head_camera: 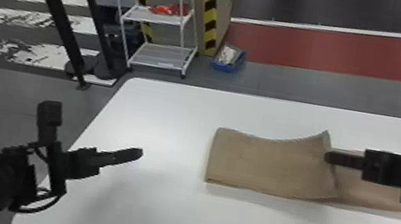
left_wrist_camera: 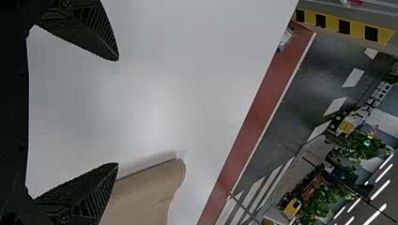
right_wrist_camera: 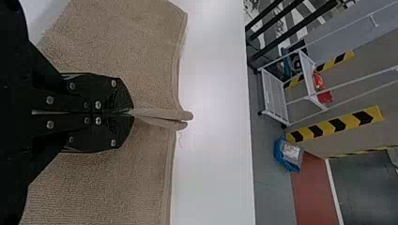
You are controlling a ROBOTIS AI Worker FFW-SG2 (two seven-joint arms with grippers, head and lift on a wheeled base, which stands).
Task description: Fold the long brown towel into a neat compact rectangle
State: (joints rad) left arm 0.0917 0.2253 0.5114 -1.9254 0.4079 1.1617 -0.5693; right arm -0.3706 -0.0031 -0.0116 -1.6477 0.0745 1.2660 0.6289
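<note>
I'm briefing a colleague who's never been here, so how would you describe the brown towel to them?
Find the big white table in front of the robot. Toward the robot's right lies the towel, a long strip partly doubled over, its upper layer pinched up by the right gripper. Its soft brown cloth stands out against the smooth white table and hard black gripper.

Beyond the white table (head_camera: 168, 110) I see a white rack (head_camera: 160, 64), something red (head_camera: 166, 9) on its upper shelf (head_camera: 136, 14), near a yellow-and-black striped post (head_camera: 209, 12). A blue bin (head_camera: 226, 68) sits on grey floor (head_camera: 295, 85) by a red band (head_camera: 325, 48).
</note>
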